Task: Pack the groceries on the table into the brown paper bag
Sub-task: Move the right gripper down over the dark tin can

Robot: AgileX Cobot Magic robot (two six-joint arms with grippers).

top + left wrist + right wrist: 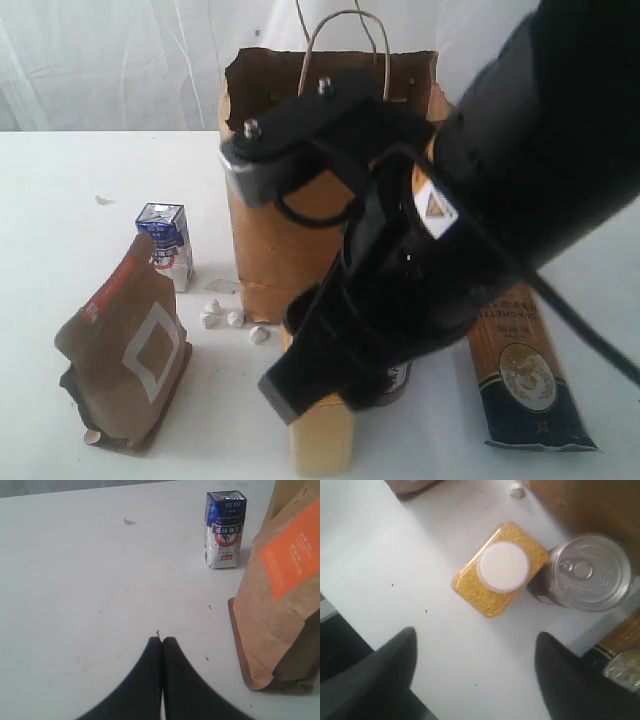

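1. Exterior view: brown paper bag (265, 200) stands upright toward the far edge of the table (60, 200), mouth open.
2. Flat by the near-right corner lies the long pasta pack (525, 370); the brown pouch (125, 350) stands toward the near-left corner.
3. Over the near edge, the right gripper (477, 635) is spread wide and empty above the yellow-grain bottle (500, 570), just beside the dark can (585, 572).
4. Upright beside the pouch is the small carton (225, 530); the left gripper (161, 642) is pinched closed, holding nothing.

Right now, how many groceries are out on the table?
5: carton and pouch left of the bag, bottle beside the can in front of it, pasta pack on the right. The arm may hide more.
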